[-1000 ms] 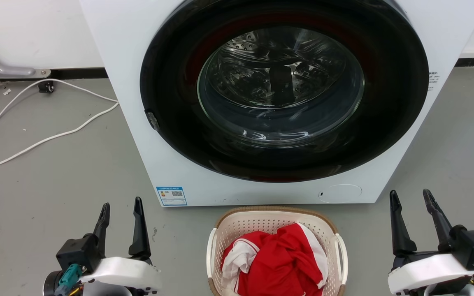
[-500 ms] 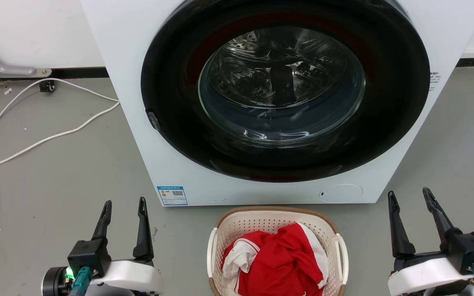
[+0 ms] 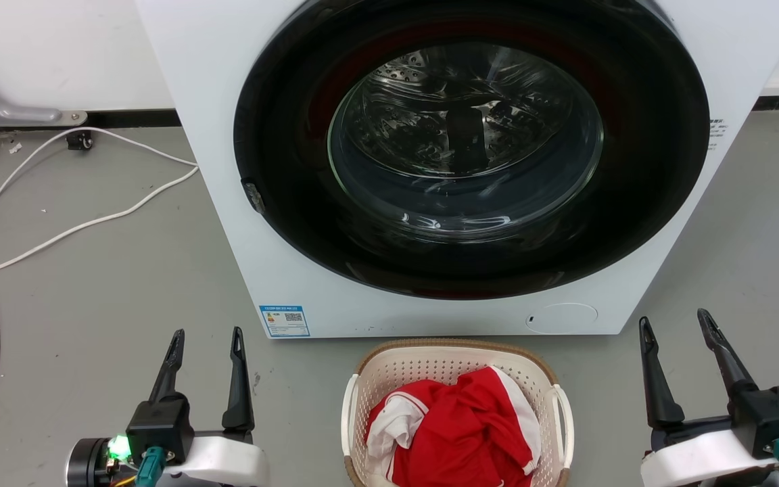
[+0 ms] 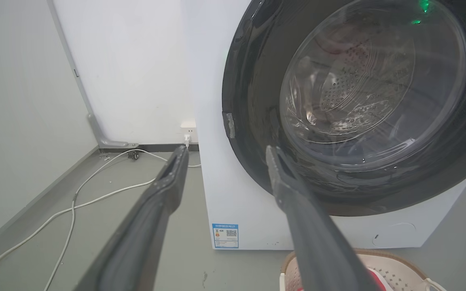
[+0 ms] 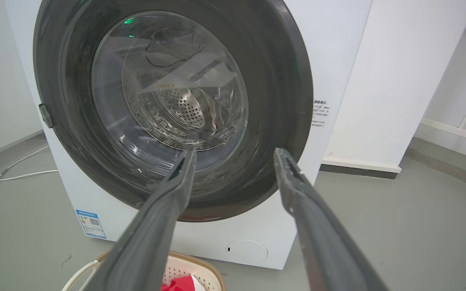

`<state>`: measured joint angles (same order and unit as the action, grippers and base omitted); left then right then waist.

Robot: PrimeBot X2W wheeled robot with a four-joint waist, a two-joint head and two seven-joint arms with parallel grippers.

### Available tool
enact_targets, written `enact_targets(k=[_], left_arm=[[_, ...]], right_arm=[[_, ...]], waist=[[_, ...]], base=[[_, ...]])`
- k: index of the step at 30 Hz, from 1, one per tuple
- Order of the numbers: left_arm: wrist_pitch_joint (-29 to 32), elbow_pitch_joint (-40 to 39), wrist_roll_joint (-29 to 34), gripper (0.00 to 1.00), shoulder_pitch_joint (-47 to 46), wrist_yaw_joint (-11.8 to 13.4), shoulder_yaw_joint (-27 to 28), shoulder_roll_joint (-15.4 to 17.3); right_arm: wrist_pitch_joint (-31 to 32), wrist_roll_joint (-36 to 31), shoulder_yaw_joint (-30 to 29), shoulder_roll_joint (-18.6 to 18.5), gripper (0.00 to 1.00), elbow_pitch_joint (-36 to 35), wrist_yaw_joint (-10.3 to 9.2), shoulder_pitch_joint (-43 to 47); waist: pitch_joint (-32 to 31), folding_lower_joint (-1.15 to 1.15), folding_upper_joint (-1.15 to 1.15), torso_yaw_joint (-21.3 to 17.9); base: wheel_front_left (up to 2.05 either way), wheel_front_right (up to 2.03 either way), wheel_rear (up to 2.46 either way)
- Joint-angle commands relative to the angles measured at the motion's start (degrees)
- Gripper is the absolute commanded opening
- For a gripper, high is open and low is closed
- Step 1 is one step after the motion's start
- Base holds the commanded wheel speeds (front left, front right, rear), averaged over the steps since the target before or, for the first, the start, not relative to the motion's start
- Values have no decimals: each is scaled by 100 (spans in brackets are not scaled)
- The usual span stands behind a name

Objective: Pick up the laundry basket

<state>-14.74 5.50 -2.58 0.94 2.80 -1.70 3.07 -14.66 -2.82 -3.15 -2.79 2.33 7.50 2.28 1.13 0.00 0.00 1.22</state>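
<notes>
Head view looks down on a grey floor (image 3: pixel 92 304), where a white cable (image 3: pixel 58 233) loops along the far left toward the wall (image 3: pixel 58 54). At the lower left the left gripper (image 3: pixel 207 333) hovers over bare floor, its two dark fingers (image 3: pixel 237 385) pointing up the picture and spread apart with nothing between them; a small green light (image 3: pixel 119 446) glows on its wrist. To its right stands a white washer (image 3: pixel 207 101), a blue label (image 3: pixel 285 320) stuck low on its front, its big dark round door (image 3: pixel 281 169) shut over a glass window (image 3: pixel 464 189) that shows the steel drum (image 3: pixel 423 88). The laundry basket (image 3: pixel 430 368) sits on the floor just before the washer's foot, well apart from both grippers and roughly midway between them; whether its far rim touches the washer is hard to tell from this angle. Its cream perforated wall carries a brown woven rim (image 3: pixel 454 343) and a white loop handle (image 3: pixel 346 412) on each side, and a crumpled red and white garment (image 3: pixel 464 433) lies inside. Further right, a round cover (image 3: pixel 561 317) is set low in the washer's front, and at the lower right the right gripper (image 3: pixel 673 318) hovers with its fingers likewise parted and empty. Left wrist view catches a corner of the laundry basket (image 4: pixel 403 273) at the lower right, behind one finger; right wrist view catches its rim (image 5: pixel 200 262) and a handle (image 5: pixel 80 274) at the bottom left.
</notes>
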Motion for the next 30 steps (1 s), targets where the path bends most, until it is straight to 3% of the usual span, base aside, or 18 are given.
enact_targets(k=[1, 30], left_arm=[[-29, -37, 96, 100, 52, 40, 1, 11], [-55, 23, 40, 100, 122, -49, 82, -20]], right_arm=[[-43, -78, -6, -17, 100, -33, -2, 55], [-55, 273, 29, -16, 100, 151, -2, 107]], waist=[[0, 0, 0, -2], [-53, 0, 0, -9]], base=[[0, 0, 0], [0, 0, 0]])
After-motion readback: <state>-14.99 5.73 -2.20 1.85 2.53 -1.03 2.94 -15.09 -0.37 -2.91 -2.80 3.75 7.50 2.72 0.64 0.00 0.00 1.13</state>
